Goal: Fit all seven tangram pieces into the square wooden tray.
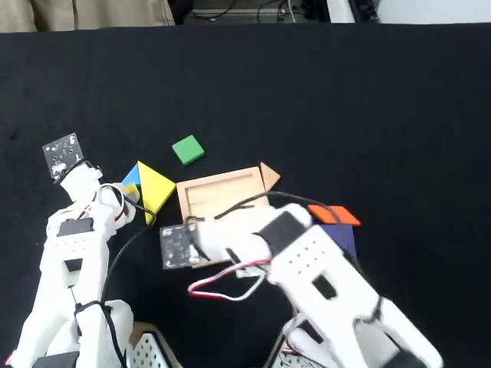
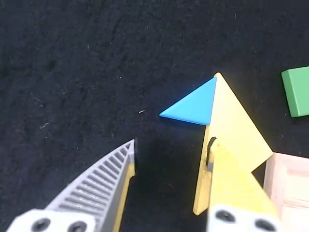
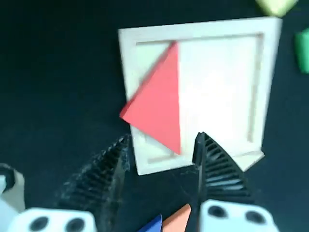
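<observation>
We see the square wooden tray (image 1: 219, 182) near the middle of the table (image 1: 383, 100), a little toward the edge where the arms stand. In the right wrist view a red triangle (image 3: 157, 108) lies in the tray. One of its corners seems to lie over the tray's rim, but the view is blurred and we cannot be sure.

The right gripper (image 3: 161, 157) hangs above the tray's near rim with its jaws spread wide and nothing clamped between them.

The left gripper (image 2: 169, 164) is on the left side of the tray, also with released jaws. One finger (image 2: 231, 188) is over the yellow triangle (image 1: 157, 188), the other over bare table. A small blue triangle (image 2: 195, 106) touches the yellow one on the side away from the tray.

The green square (image 1: 188, 149) lies beyond the tray, toward the far edge. A pale wooden triangle (image 1: 268, 175) is just beside the tray's far right corner. An orange parallelogram (image 1: 335, 215) and a dark blue piece (image 1: 341, 239) lie right of the tray, next to each other.
</observation>
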### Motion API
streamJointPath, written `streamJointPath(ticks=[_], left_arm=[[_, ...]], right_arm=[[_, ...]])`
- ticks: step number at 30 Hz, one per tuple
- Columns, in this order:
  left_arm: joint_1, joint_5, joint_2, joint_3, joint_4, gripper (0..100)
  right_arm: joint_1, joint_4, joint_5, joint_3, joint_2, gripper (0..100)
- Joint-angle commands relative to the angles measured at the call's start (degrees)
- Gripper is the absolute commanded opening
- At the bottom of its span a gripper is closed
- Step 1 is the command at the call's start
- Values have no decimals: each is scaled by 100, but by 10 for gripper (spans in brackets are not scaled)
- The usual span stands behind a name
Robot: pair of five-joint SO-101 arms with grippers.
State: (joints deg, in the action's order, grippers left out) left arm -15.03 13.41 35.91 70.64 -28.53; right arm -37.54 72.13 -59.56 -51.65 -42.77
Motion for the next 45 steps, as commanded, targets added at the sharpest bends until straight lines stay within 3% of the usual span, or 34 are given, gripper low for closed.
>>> streamJointPath(ticks=[1,8,13,19,40,45], left_arm=[[31,-9,26,-303,35,245],[66,-9,26,-303,70,245],[66,-9,26,-303,79,245],[66,-9,26,-303,79,245],[75,-9,18,-303,79,245],[75,-9,18,-303,79,245]], right_arm=[[246,-404,176,-585,-558,201],[273,-1547,-264,-1938,-760,223],[264,-1609,-264,-1947,-760,387],[237,-2075,-378,-2070,-752,372],[-53,-2224,-352,-2325,-743,372],[-44,-2435,-352,-2149,-189,372]])
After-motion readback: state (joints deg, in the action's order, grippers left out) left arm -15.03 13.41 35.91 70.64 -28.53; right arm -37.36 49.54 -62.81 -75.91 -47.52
